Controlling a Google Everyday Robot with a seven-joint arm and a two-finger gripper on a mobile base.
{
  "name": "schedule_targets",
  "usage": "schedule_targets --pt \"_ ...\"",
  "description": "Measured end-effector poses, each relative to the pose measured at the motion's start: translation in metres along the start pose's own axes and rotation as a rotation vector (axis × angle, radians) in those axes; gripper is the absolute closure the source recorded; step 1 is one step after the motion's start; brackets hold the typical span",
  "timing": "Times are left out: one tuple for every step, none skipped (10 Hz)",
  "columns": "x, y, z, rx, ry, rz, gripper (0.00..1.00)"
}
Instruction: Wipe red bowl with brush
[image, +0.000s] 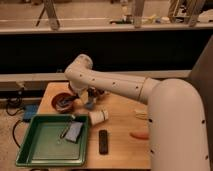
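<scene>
The red bowl (63, 101) sits at the back left of the wooden table (120, 125), just behind the green tray. A pale grey streak lies across its inside, which looks like the head of the brush (63, 105); its handle runs toward the gripper and is hard to make out. My gripper (80, 98) hangs down from the white arm right next to the bowl's right rim, partly hidden by the wrist.
A small blue cup (90, 104) and the purple bowl (98, 93) sit right of the gripper. A green tray (35, 150) holds a blue-grey sponge (75, 131) and a thin dark utensil (65, 128). A tipped white cup (98, 116), a black bar (103, 141) and an orange carrot (139, 135) lie nearby.
</scene>
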Motion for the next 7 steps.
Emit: schedule_targets --pt "0.001 -0.001 0.004 0.003 -0.006 0.029 0.20" --pt "0.001 -0.003 0.009 0.009 -0.013 0.048 0.20" --pt "-0.002 -0.006 0.012 0.017 -0.025 0.060 0.20" --pt "-0.004 -0.010 0.014 0.027 -0.036 0.067 0.20" --pt "-0.003 -0.013 0.016 0.033 -0.042 0.077 0.20" --pt "-0.005 -0.017 0.018 0.037 -0.048 0.082 0.20" --pt "-0.007 -0.019 0.021 0.036 -0.049 0.089 0.20"
